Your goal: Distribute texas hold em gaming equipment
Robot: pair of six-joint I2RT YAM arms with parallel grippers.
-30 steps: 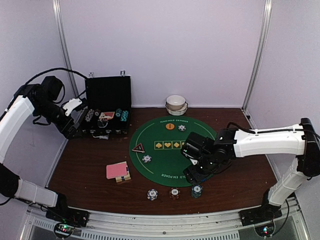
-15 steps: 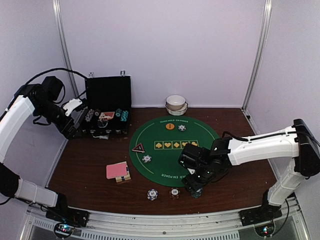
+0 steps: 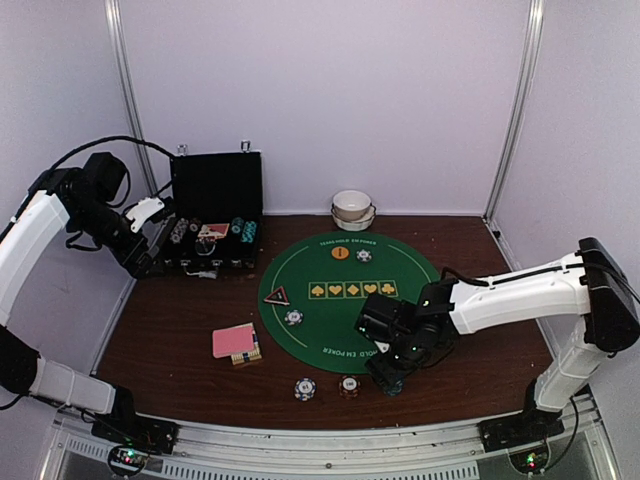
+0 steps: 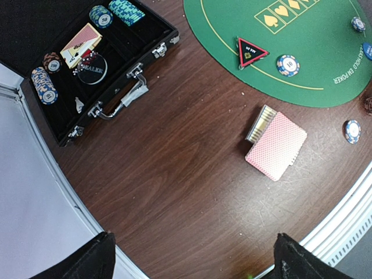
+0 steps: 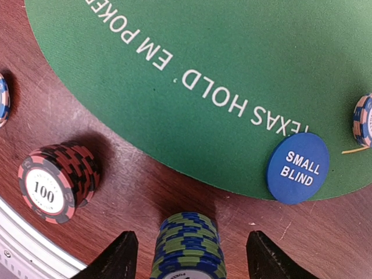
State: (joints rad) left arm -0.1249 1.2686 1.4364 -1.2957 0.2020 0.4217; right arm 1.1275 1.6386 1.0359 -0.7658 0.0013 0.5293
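Blue-green chip stack (image 5: 189, 235) stands on the bare wood just off the near rim of the green felt mat (image 5: 232, 64). Right gripper (image 3: 391, 379) is down over it, one finger on each side, a slim gap showing either way: jaws apart, nothing clamped.

- Red-black stack marked 100 (image 5: 55, 183) beside it to the left, on wood, apart from it
- Blue-white stack (image 3: 305, 388) further left along the same near edge
- Blue SMALL BLIND button (image 5: 298, 168) lies on the mat's rim, partly overhanging the wood
- Red triangular marker (image 4: 251, 52) on the mat's left part, a single chip (image 4: 288, 64) just beside it
- Orange button (image 3: 340, 253) at the mat's far side
- Pink-backed cards (image 4: 278, 145) on the table (image 4: 174, 192) left of the mat
- Black case (image 3: 215, 185) open at far left, chips and cards in its trays
- Left gripper (image 4: 192, 264) hangs high near the case, jaws spread wide, empty
- White bowls (image 3: 352, 208) stacked against the back wall
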